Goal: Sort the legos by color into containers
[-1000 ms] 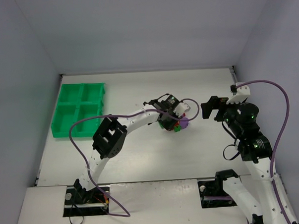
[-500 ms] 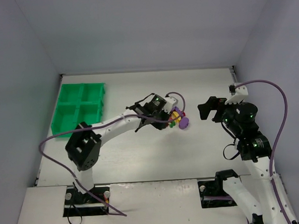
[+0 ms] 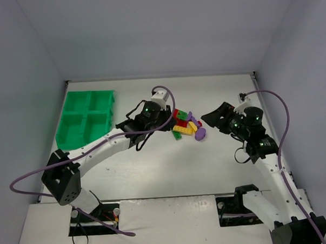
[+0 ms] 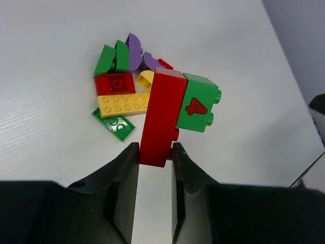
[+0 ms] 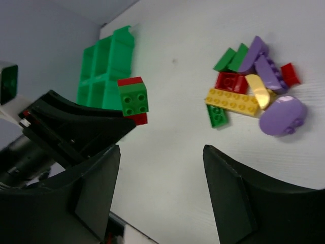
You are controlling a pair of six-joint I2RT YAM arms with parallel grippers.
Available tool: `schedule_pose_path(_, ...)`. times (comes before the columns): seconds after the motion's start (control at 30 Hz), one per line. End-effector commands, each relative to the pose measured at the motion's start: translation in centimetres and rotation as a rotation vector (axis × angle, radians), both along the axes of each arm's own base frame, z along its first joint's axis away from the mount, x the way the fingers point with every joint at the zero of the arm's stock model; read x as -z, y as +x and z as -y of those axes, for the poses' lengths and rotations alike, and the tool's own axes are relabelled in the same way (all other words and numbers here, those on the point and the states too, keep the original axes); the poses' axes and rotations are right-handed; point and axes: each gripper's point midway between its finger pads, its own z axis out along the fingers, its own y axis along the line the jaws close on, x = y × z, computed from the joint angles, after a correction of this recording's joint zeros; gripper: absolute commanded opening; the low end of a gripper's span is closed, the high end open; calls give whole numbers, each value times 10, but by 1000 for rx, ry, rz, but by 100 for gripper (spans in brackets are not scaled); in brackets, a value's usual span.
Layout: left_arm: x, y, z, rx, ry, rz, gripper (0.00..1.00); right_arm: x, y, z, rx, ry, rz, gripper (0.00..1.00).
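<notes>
One loose pile of legos [image 3: 189, 129] lies near the middle of the white desk [image 3: 154, 171] in the top view. The left tool [image 3: 173, 118] is closed on a red brick [image 3: 179, 115] at the pile's left edge, and the right tool [image 3: 209, 119] hangs just right of the pile. The green tray [image 3: 87, 112] of four compartments sits well apart at the far left.

From the left wrist, the left tool [image 4: 155, 150] pinches the lower end of the red brick [image 4: 161, 114], with a green brick [image 4: 200, 108] stuck to its right side. Beyond them the legos [image 4: 124, 104] lie on the desk, yellow, red, green and purple pieces touching one another.

From the right wrist, the right tool [image 5: 160, 152] has its jaws wide apart with nothing between them. Past it the green brick [image 5: 134, 101] and red brick [image 5: 137, 119] show in the left tool's grip, in front of the tray [image 5: 101, 66], and the legos [image 5: 238, 101] lie to the right
</notes>
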Motion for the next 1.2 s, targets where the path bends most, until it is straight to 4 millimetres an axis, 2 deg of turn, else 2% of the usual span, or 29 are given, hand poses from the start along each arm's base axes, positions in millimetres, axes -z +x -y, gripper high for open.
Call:
schedule_pose_path(0.0,-72,14,7,-74,-218,117,0,-52,12,-24,-61,211,118,62)
schedule_pose_path(0.1,-78,14,8,-73,-234,129,0,-50,19,-29,-76,241,101,64)
schedule_pose_path(0.23,-85,12,8,-68,-251,143,0,-54,25,-35,-80,267,105,76)
schedule_pose_path(0.33,-86,10,11,-53,-258,143,0,-52,29,-42,-90,268,101,77)
schedule_pose_path(0.6,-91,4,22,-1,-259,138,0,-41,44,-72,-135,215,94,70)
schedule_pose_path(0.7,-92,1,25,12,-264,134,0,-45,49,-79,-152,218,113,68)
schedule_pose_path(0.97,-90,-1,34,37,-266,124,0,-45,58,-82,-155,196,127,67)
schedule_pose_path(1.17,-89,0,37,37,-264,115,0,-43,58,-83,-163,185,130,58)
